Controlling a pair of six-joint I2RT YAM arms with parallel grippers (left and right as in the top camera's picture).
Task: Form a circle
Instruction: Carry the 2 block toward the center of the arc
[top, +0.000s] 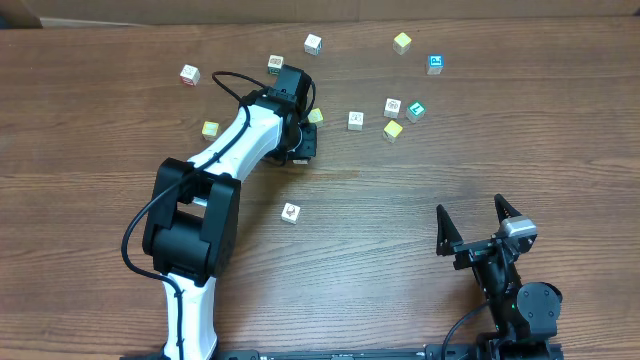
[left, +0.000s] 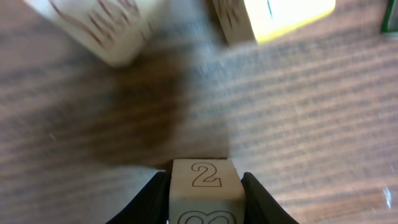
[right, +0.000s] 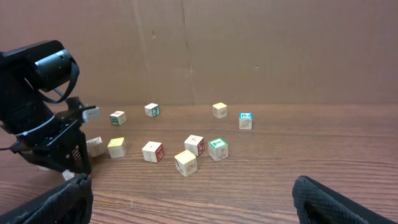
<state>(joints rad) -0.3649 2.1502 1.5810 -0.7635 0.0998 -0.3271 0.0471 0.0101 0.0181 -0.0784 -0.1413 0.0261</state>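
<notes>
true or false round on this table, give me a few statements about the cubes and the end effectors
1. The left end effector has a cube marked 2 between its fingers. True.
2. The right end effector is shut. False: its jaws stand wide open, holding nothing.
3. One whitish cube lies alone, nearer the arms' bases than the other cubes. True.
4. The blue-faced cube touches the right arm. False: it lies at the table's far side, well apart from it.

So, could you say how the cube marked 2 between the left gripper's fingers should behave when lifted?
The cube marked 2 looks like rigid wood, so it probably won't deform. Flat faces suggest sliding, not rolling. It looks small, so likely light.
</notes>
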